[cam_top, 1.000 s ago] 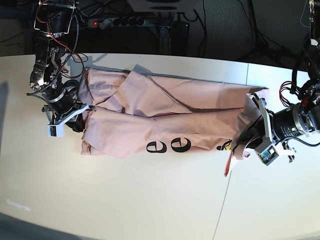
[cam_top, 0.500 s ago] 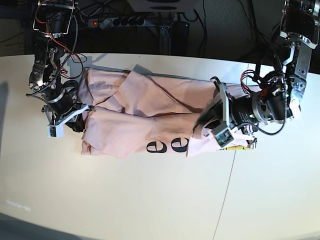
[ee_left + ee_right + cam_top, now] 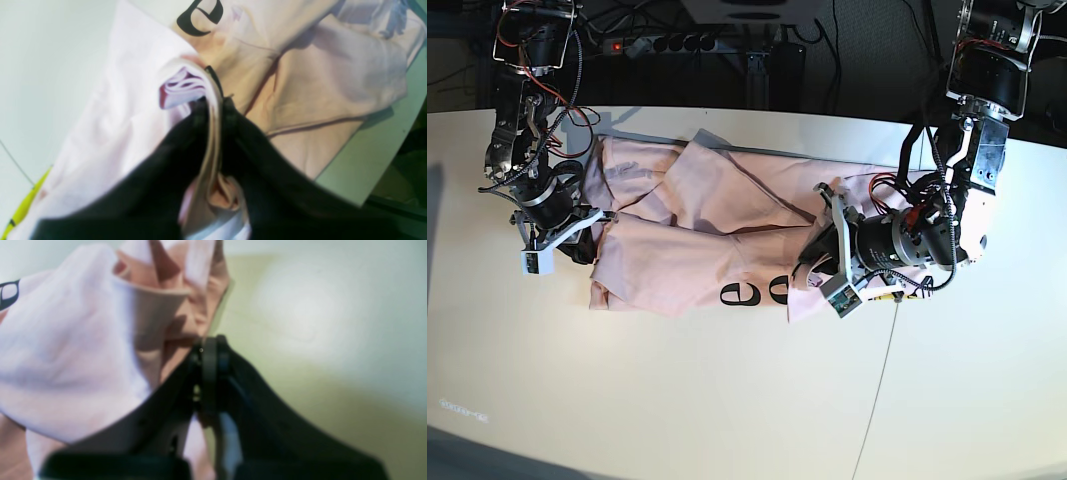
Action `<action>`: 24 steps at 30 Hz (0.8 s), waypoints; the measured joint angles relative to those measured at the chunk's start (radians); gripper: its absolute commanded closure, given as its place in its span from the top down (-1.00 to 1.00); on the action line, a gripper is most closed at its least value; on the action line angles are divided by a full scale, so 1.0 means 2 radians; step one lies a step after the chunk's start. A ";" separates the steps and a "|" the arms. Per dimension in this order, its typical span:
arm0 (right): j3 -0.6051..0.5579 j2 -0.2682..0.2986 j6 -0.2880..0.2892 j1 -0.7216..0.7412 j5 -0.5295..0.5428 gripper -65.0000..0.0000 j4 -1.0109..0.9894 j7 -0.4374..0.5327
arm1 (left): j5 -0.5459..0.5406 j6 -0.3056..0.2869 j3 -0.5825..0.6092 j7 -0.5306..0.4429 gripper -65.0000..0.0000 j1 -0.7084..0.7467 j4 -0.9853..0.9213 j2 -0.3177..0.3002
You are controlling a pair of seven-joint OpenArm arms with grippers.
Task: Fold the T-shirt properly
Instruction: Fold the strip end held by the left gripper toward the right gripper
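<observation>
**Left gripper carries the hem over the shirt**

Your shirt (image 3: 717, 235) lies across the table (image 3: 677, 400), stretched from 9 to 3 o'clock in the base view, black letters (image 3: 757, 293) along its near edge. Your left gripper (image 3: 213, 110) sits over the shirt's middle with a folded layer of pink cloth between its jaws, which stand slightly apart around the fabric; whether they are pinching it you cannot tell. At 9 o'clock your right gripper (image 3: 208, 355) rests at the shirt's end with jaws together, cloth bunched just beside it. A yellow patch (image 3: 23, 203) peeks from under the lifted flap.
</observation>
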 measured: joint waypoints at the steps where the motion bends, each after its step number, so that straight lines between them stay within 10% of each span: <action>1: 0.000 0.000 0.000 0.000 0.000 -1.00 0.000 0.000 | 0.001 0.000 0.002 0.008 -0.32 0.000 -0.001 0.002; 24: 0.000 0.000 0.000 0.000 0.000 -1.00 0.000 0.000 | -0.059 0.007 -0.015 -0.005 -0.18 -0.046 -0.002 0.004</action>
